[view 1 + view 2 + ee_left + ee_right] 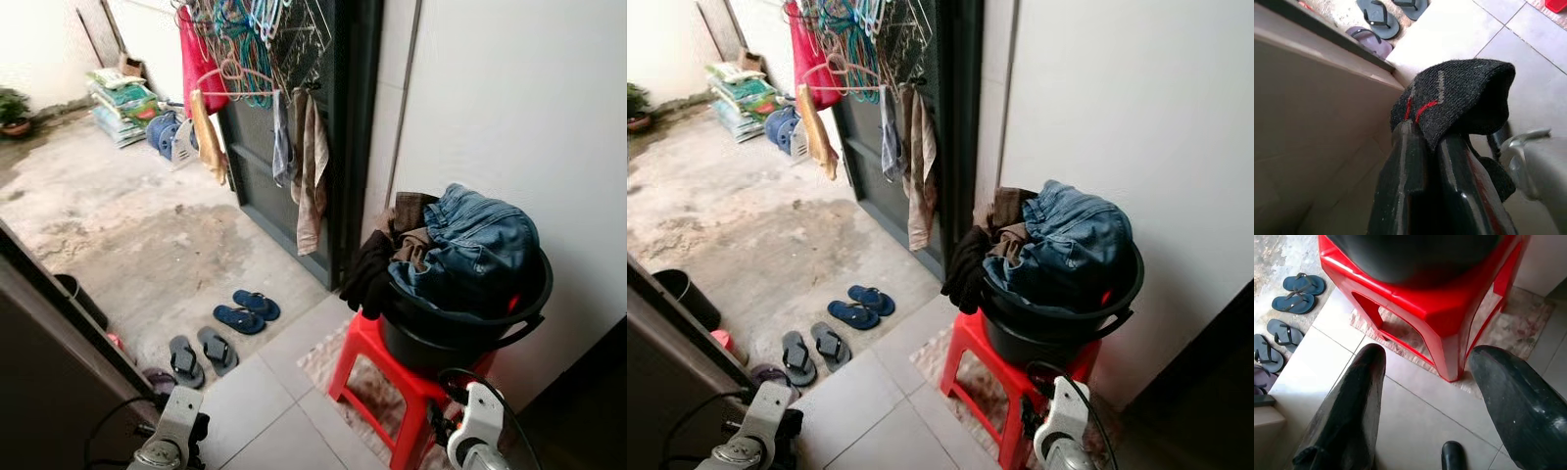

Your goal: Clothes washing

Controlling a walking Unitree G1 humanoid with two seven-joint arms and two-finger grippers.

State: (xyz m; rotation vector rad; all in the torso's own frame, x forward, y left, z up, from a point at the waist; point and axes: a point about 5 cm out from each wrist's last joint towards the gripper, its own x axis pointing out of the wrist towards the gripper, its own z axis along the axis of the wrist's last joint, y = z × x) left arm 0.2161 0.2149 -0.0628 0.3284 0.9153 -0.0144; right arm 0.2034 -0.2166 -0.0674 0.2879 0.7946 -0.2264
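Note:
A black bucket [460, 333] heaped with clothes, blue jeans [480, 245] on top and dark garments hanging over its left rim, stands on a red plastic stool [377, 357] by the white wall. My left gripper [1430, 137] is low at my left, shut on a dark knitted sock [1459, 88] with red stitching that folds over its fingertips. My right gripper [1428, 352] is open and holds nothing; it hangs low over the floor tiles, just in front of the red stool [1425, 298]. Both silver wrists show at the bottom of the eye views.
A dark door [265, 147] hung with hangers and cloths stands left of the bucket. Blue flip-flops [245, 311] and grey sandals [201, 354] lie at the threshold. A patterned mat [328, 357] lies under the stool. A pale panel edge [1327, 73] is close beside my left gripper.

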